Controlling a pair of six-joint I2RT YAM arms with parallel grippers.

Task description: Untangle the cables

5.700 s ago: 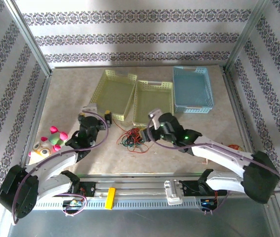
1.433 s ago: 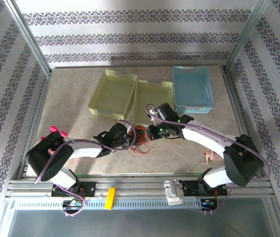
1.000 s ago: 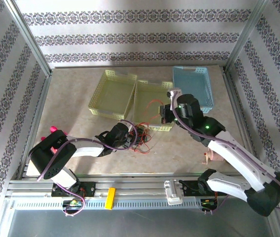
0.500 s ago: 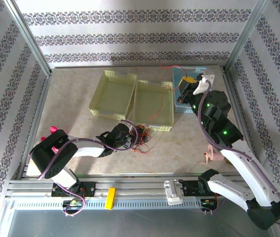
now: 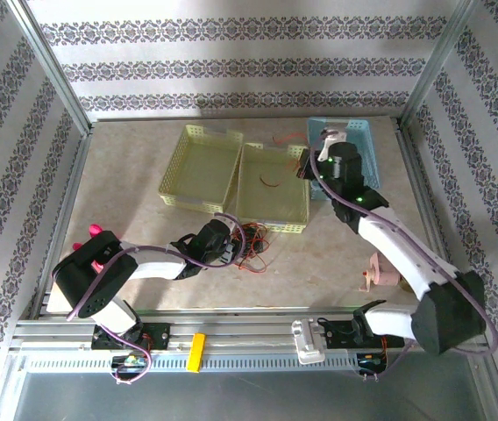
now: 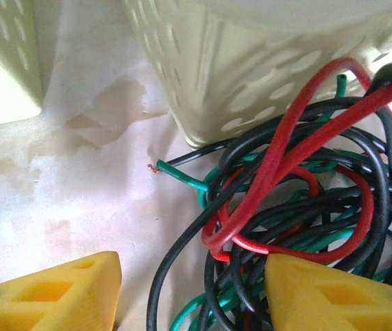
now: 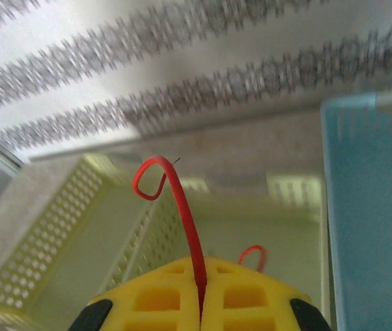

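Observation:
A tangle of red, green and black cables (image 5: 251,240) lies on the table just in front of the middle yellow basket (image 5: 273,225). My left gripper (image 5: 231,246) sits low at its left side. In the left wrist view the left gripper (image 6: 192,296) stands open, yellow fingers (image 6: 58,293) on either side of the black, green and red strands (image 6: 279,200), clamping none. My right gripper (image 5: 307,167) hovers at the middle basket's far right corner. It is shut on a red cable (image 7: 175,200), whose lower end curls inside the middle basket (image 5: 271,181).
A second yellow basket (image 5: 198,167) stands left of the middle one and a blue basket (image 5: 365,140) to its right, under the right arm. A pink plush toy (image 5: 96,239) lies at the left edge and a small pinkish object (image 5: 376,274) at the right.
The right gripper swung back from over the blue basket toward the middle basket. The red cable no longer stretches to the tangle; it hangs into the basket. The left jaws have narrowed.

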